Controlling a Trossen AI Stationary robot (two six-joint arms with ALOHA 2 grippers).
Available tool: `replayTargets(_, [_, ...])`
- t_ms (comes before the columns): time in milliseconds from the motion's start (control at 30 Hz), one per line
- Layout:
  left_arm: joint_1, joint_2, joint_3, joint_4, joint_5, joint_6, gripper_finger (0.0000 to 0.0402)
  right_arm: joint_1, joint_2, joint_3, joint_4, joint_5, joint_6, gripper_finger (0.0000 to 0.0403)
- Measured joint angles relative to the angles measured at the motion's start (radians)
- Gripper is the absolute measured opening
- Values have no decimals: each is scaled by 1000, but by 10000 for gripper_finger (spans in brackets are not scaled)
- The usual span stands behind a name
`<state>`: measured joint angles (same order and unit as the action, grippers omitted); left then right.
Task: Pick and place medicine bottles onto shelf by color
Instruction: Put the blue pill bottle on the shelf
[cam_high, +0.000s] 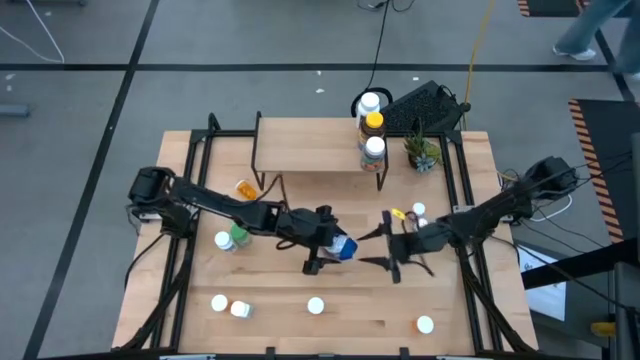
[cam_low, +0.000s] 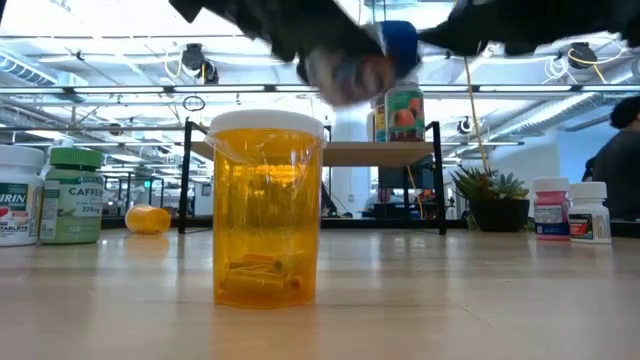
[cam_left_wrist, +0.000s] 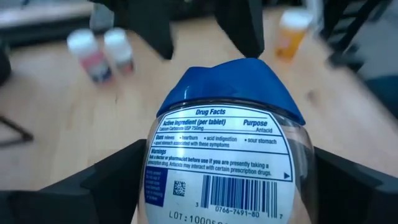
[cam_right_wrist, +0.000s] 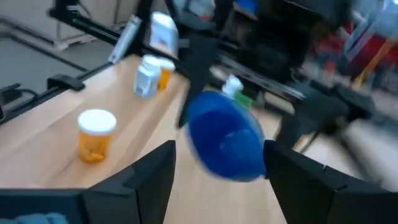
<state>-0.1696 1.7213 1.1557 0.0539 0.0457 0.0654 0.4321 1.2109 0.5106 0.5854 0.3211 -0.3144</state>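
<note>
One blue-capped bottle (cam_high: 343, 247) clamped in left gripper (cam_high: 335, 250), right gripper (cam_high: 385, 248) spread beside it

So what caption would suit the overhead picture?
Left gripper holds a blue-capped clear bottle mid-table, facing the open right gripper.

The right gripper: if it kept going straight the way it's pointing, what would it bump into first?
Most likely the blue-capped bottle that the left gripper holds. The right gripper is open and points at it with the blue cap between its fingers, though depth is unclear.

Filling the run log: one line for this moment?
left gripper: shut on blue-capped bottle, mid-table | right gripper: open, facing bottle | shelf: three bottles
</note>
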Motion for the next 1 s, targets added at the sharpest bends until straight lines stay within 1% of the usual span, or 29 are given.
replayTargets(100, [0,-23,0,50,55,0,358,46,-21,0,66,17,-125,236])
replayTargets(200, [0,-26,0,115,112,-18,364,61,0,0,151,21,-214,236])
replayTargets(300, [-1,-27,0,140,139,-28,369,61,26,0,240,19,-284,236])
replayTargets(400, [0,-27,0,138,139,-48,370,59,49,16,251,19,-303,236])
replayTargets(500, [0,-27,0,139,139,-52,365,55,63,58,194,19,-282,236])
replayTargets(633, [4,-27,0,138,142,-53,366,44,87,141,56,25,-241,235])
replayTargets(700, [7,-27,0,138,142,-59,368,40,88,174,4,45,-213,230])
replayTargets(933, [8,-26,0,125,141,-72,369,26,86,281,-237,43,-138,169])
replayTargets(1000, [8,-26,0,125,142,-88,369,25,86,312,-309,44,-120,163])
